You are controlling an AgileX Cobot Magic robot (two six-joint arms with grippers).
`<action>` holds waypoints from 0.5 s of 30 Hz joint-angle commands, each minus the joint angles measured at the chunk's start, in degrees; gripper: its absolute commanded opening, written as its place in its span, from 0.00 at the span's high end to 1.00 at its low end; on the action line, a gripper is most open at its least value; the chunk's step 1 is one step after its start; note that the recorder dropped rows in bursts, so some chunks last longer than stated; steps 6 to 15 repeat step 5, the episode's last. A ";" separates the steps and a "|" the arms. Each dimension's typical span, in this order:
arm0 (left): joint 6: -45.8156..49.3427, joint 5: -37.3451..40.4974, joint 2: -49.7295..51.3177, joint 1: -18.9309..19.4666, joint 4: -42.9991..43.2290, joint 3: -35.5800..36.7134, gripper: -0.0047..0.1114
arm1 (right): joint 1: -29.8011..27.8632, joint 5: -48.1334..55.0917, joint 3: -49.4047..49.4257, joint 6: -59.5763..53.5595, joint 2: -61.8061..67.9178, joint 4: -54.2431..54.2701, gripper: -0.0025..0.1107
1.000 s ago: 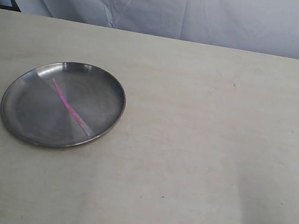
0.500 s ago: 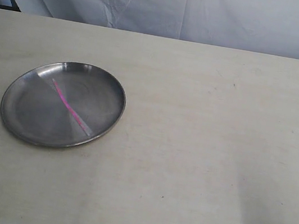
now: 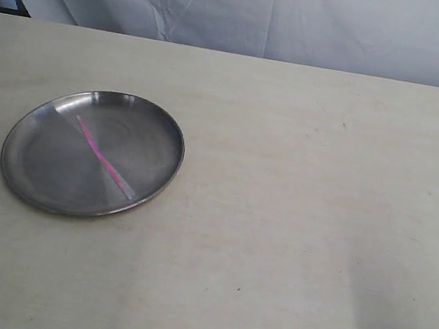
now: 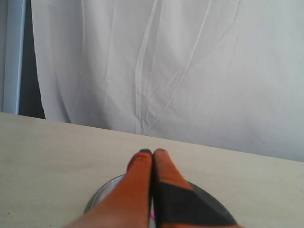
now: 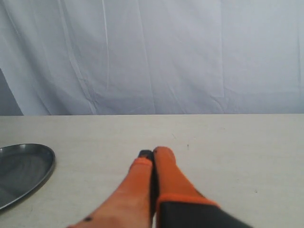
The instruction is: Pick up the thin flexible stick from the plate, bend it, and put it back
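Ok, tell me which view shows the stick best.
The exterior view: the stick lies whole, diagonally across the plate. The left wrist view shows only a pink speck between its shut fingers; the right wrist view shows just the plate's edge, no stick.

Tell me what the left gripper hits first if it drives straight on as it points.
Nothing close, it seems. The left gripper, shut, points past the plate and over the table toward the white curtain. Whether it slopes down enough to meet the table first is unclear.

The right gripper — orange fingers pressed together — hangs over the table, the plate off to one side.
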 commanded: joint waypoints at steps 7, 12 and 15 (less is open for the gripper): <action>0.00 -0.14 -0.09 -0.30 0.23 0.16 0.96 | -0.27 -0.35 0.29 -0.01 -0.37 -0.04 0.98; 0.00 -0.14 -0.09 -0.30 0.23 0.16 0.96 | -0.27 -0.35 0.29 -0.01 -0.37 -0.04 0.98; 0.00 -0.14 -0.09 -0.30 0.23 0.16 0.96 | -0.27 -0.35 0.29 -0.01 -0.37 -0.04 0.98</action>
